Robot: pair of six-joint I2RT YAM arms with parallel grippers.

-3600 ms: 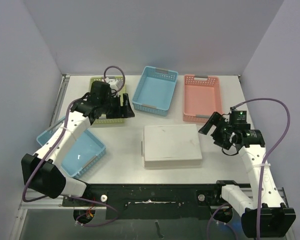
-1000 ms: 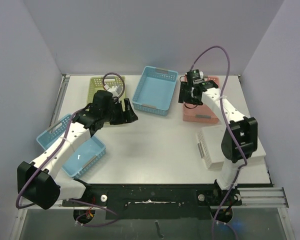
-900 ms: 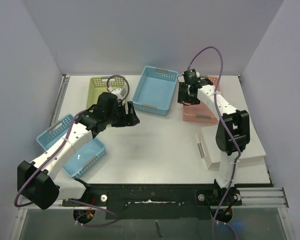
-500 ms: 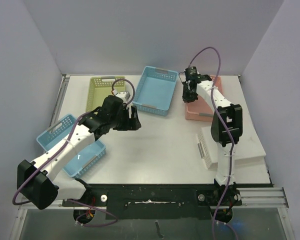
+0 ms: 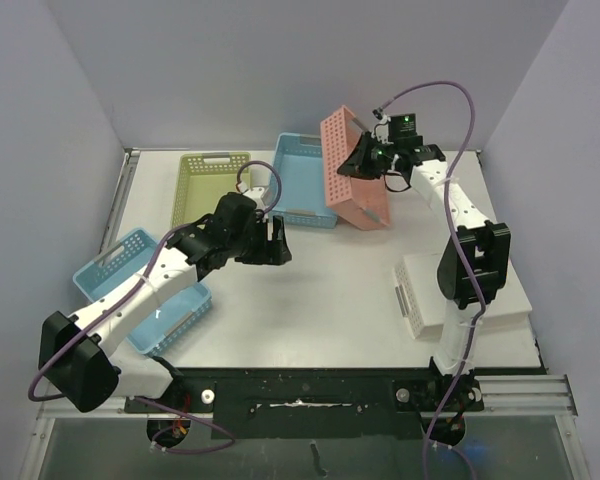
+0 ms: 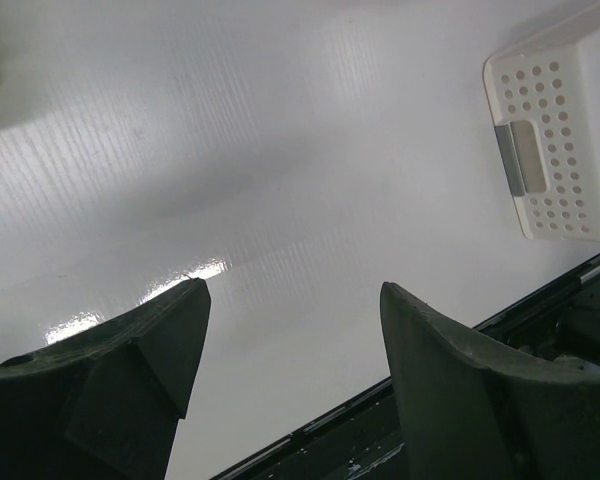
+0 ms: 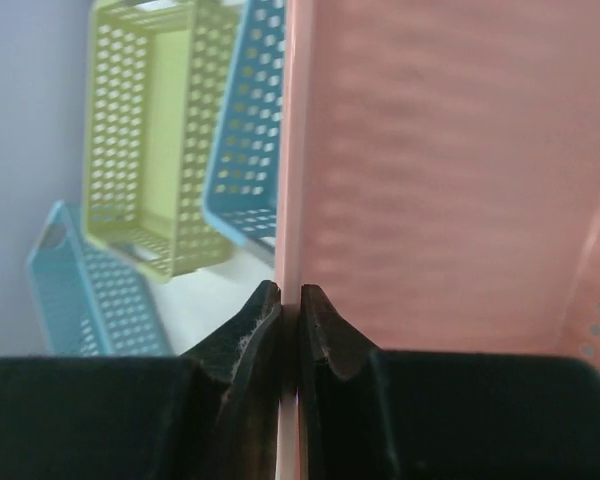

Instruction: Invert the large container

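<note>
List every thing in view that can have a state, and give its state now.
right gripper: shut on the pink basket's rim
left gripper: open, empty, above the table
pink basket: tipped up on its side, held by its rim
white container: bottom up on the table
middle blue basket: upright, empty
green basket: upright, empty
left blue basket: upright, empty

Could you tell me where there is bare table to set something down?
Widest: the white table's middle, between the open left gripper, the white perforated container and the near edge. Crowded: the back row, with green plastic basket, blue plastic basket and the tilted pink plastic basket in the right gripper.
</note>
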